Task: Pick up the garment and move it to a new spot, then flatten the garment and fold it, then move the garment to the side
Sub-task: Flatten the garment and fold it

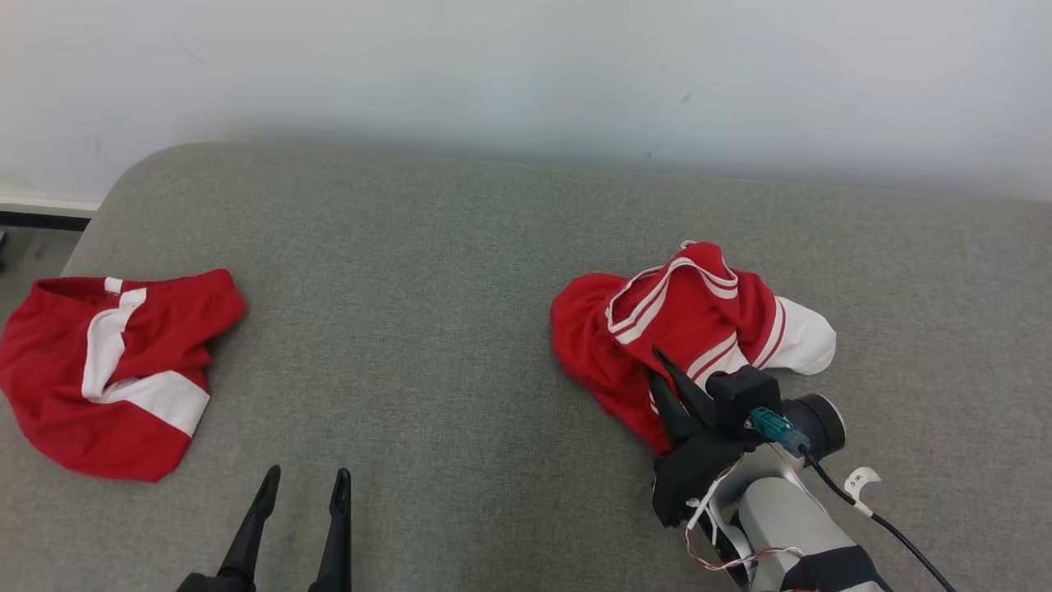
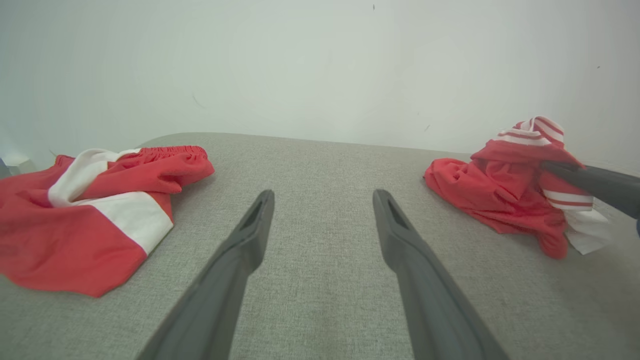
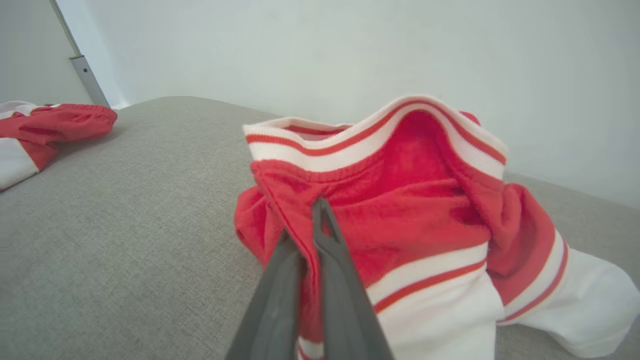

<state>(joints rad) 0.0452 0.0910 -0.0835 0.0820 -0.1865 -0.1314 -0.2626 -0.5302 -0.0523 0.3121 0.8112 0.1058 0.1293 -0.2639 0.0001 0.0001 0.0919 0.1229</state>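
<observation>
Left end effector (image 1: 306, 473) gapes wide; right end effector (image 1: 655, 362) pinches the garment (image 1: 699, 308).

The bench (image 1: 411, 329) is showing coarse, matt woven cloth. The jersey (image 1: 699, 308) is looking like soft fleecy knit with ribbed trim; the shorts (image 1: 107, 370) are looking thinner and smoother. The right tool (image 1: 657, 363) is showing matt plastic.

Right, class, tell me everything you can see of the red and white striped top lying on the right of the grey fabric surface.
The top is soft, fleecy-looking red cloth with white sleeves and ribbed white bands striped in red. It lies crumpled in a heap on the grey fabric surface, with its striped opening propped upward and a white sleeve sticking out on the right. The right tool is shut on a red fold at its near edge.
</observation>
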